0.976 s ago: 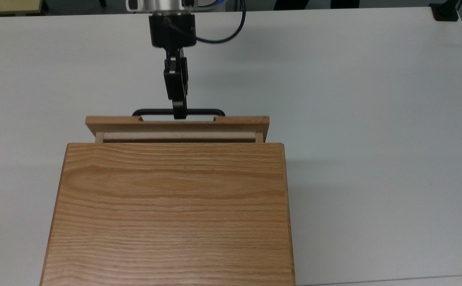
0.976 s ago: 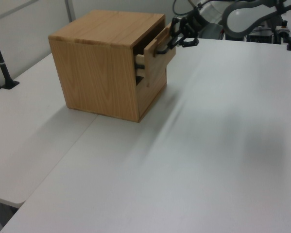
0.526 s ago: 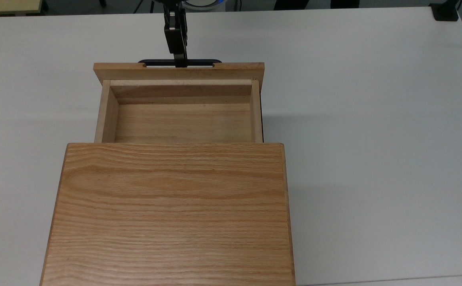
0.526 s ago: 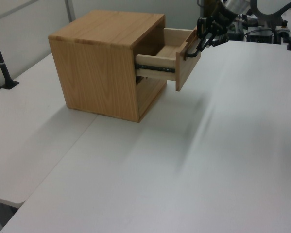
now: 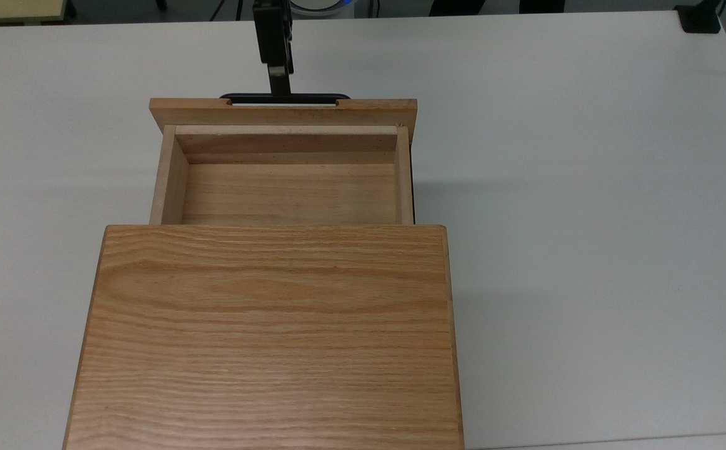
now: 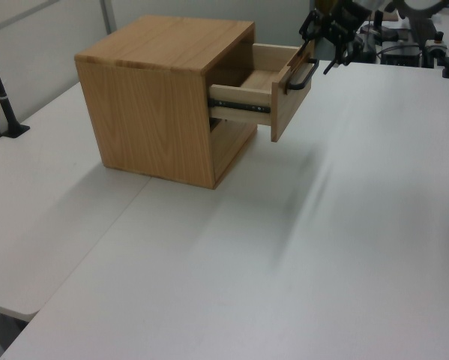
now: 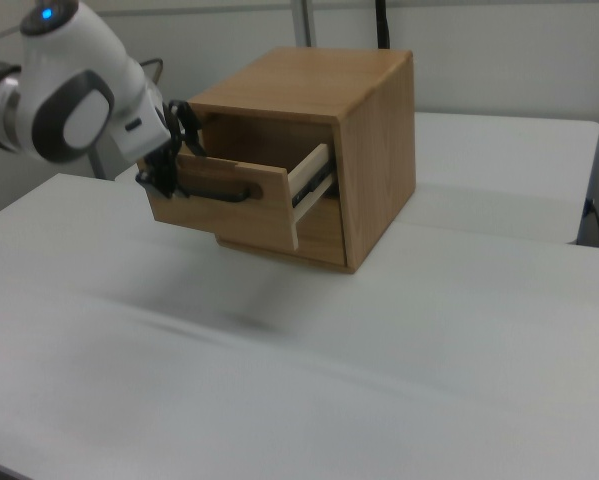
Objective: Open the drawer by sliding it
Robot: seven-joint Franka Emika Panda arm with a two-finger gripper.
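Observation:
The drawer [image 5: 283,113] is pulled far out of the oak cabinet [image 5: 269,337], and its light wooden box has nothing inside. A long black bar handle [image 5: 285,98] runs along its front panel. My gripper [image 5: 279,86] sits just beyond the handle's middle, with its tip at the bar. In the left view the gripper [image 6: 326,39] is slightly above and behind the handle [image 6: 303,75], fingers spread and holding nothing. In the right view the gripper [image 7: 169,153] stands open at the left end of the drawer front [image 7: 229,210].
The cabinet stands on a white table [image 5: 588,219] with wide bare room to the top view's right and left. A black clamp [image 5: 700,17] sits at the far right corner. A black post [image 6: 3,86] rises at the left view's left edge.
The drawer slid far out of the cabinet, drawn by the handle. Since half a second ago the gripper has let go of the handle and drawn back slightly; the drawer has stayed put.

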